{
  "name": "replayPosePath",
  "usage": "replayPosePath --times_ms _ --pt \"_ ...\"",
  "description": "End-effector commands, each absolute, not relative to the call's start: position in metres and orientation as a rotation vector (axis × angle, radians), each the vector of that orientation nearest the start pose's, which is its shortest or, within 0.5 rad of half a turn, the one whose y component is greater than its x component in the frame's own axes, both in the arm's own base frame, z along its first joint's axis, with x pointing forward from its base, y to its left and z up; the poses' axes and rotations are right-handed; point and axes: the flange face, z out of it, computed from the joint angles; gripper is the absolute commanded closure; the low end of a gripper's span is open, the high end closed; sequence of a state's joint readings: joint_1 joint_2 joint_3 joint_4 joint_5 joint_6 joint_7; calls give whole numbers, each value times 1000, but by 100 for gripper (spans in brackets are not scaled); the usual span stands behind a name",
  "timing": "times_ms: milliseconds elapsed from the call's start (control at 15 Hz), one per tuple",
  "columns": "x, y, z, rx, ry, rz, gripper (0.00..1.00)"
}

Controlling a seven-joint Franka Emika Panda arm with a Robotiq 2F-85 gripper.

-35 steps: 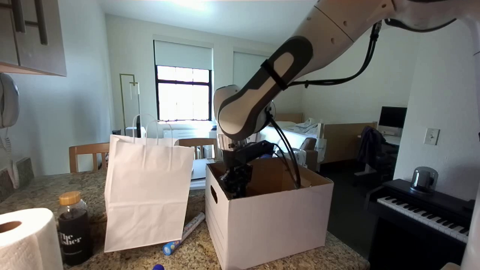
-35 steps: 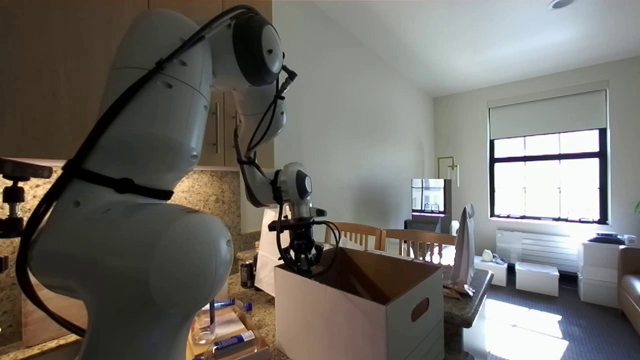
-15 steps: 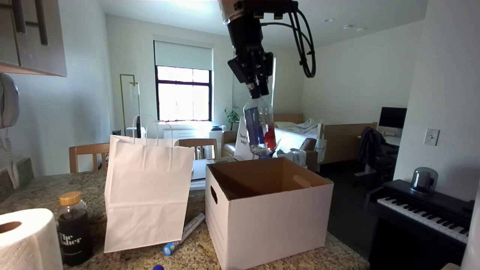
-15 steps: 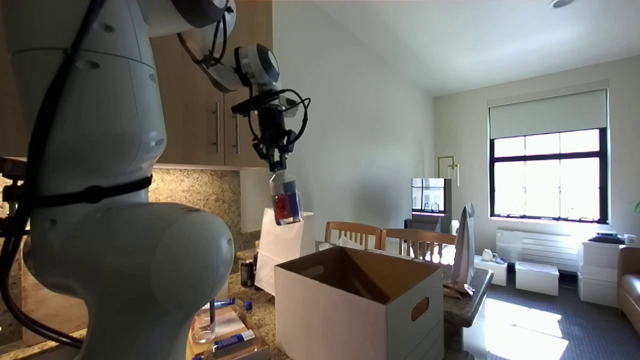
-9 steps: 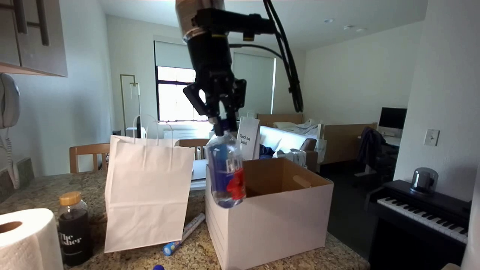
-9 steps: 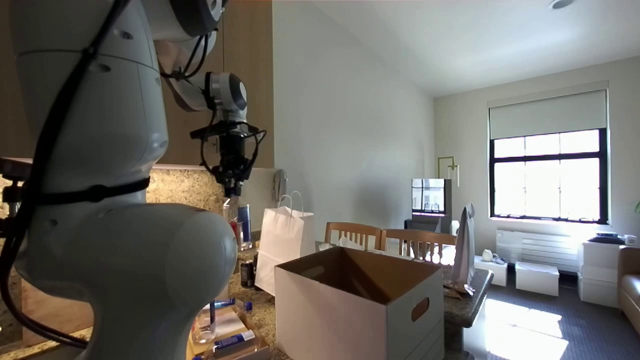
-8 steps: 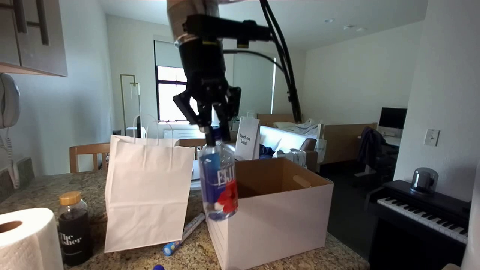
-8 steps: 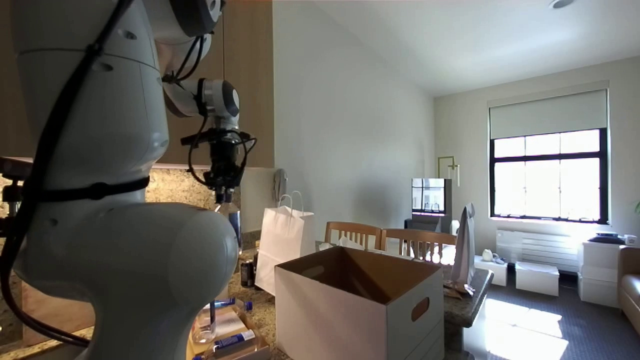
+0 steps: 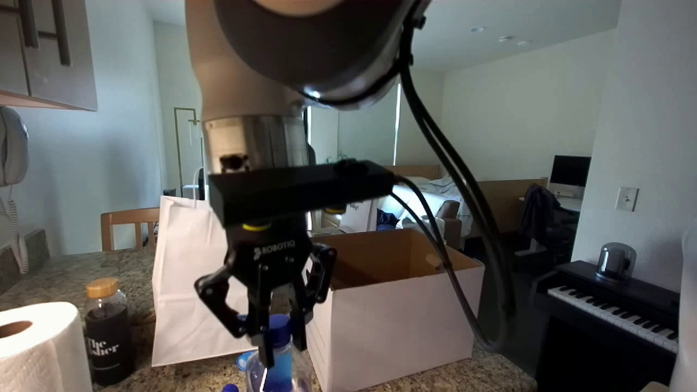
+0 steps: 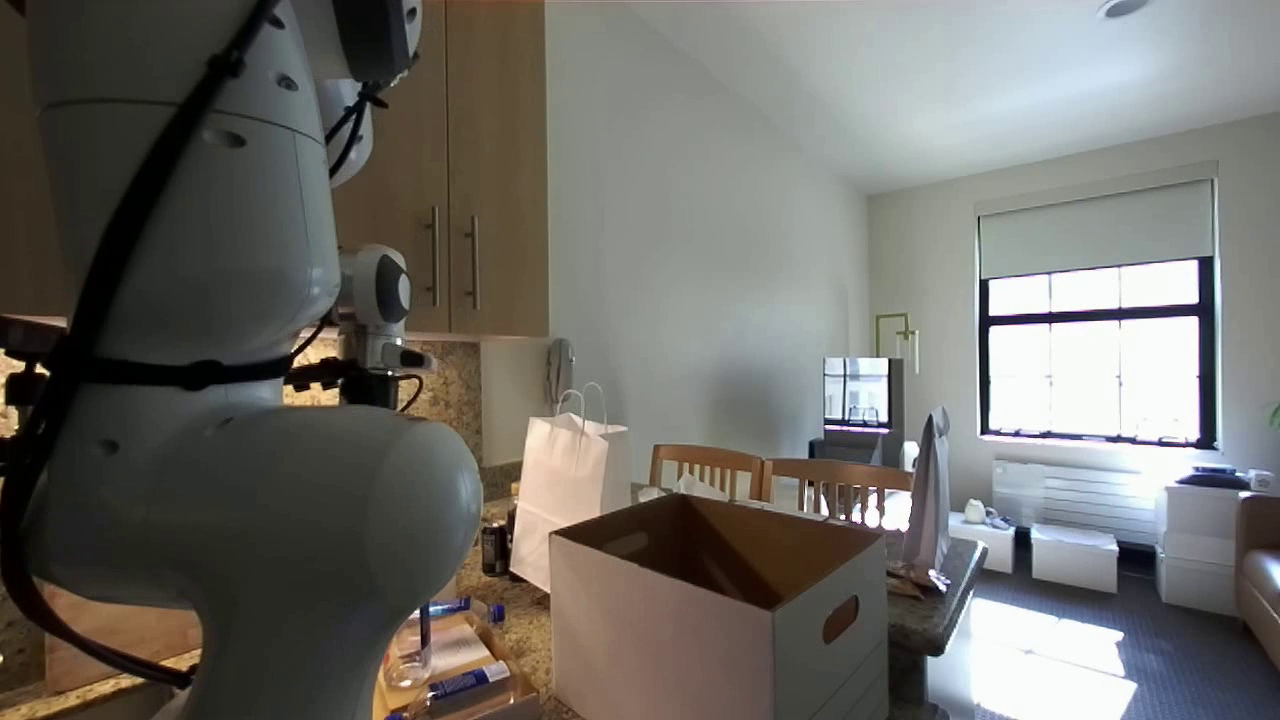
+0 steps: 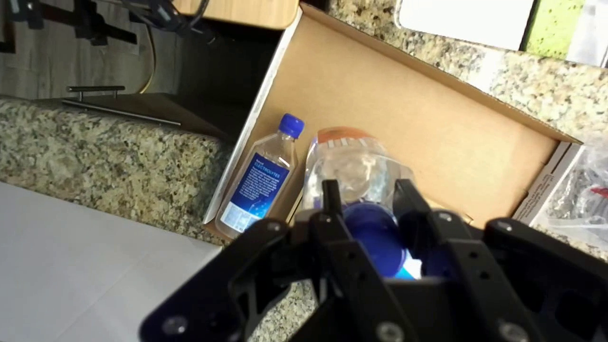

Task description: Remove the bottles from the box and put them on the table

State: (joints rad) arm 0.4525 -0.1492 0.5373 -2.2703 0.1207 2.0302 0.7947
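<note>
In the wrist view, the gripper [image 11: 368, 190] holds a bottle [image 11: 375, 237] at its blue cap, with one dark finger on each side of it. Beyond the fingertips there is clear plastic; it seems to be the body of the same bottle, but this place is crowded and I am not fully sure. To the left, a second bottle [image 11: 259, 185], with blue cap and blue label, lies on its side in a shallow cardboard tray [image 11: 403, 95], along the left wall.

In an exterior view, the gripper points downward, and the held bottle is outside the white box [image 9: 403, 326], to the left of its near corner. The lower part of this bottle is cut off by the edge of the view, so I cannot tell if it touches the table [image 9: 185, 378]. Behind the gripper stands a paper bag [image 9: 188, 283]; further left are a dark jar [image 9: 109, 343] and a paper towel roll [image 9: 46, 348].

In an exterior view, the arm [image 10: 330, 540] hides the fingers. The tray with the lying bottle is on the near side, left of the box. A dark can [image 10: 494, 548] is just beside the paper bag, and wooden chairs [image 10: 710, 470] stand at the far side.
</note>
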Motion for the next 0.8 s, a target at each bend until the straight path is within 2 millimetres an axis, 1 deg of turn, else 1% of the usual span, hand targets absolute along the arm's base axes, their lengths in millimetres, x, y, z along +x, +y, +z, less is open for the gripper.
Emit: replayPosePath --times_ms 0,133,200,333,533,733 --pt "227 411 374 -3175 -164 132 86" --pt "214 411 356 -3187 -182 136 86" --pt "206 412 351 -3195 -169 136 86" --pt "198 413 342 -3191 -169 151 86" --pt "191 415 326 -3175 -137 189 86" --pt "192 415 301 -3144 -114 232 86"
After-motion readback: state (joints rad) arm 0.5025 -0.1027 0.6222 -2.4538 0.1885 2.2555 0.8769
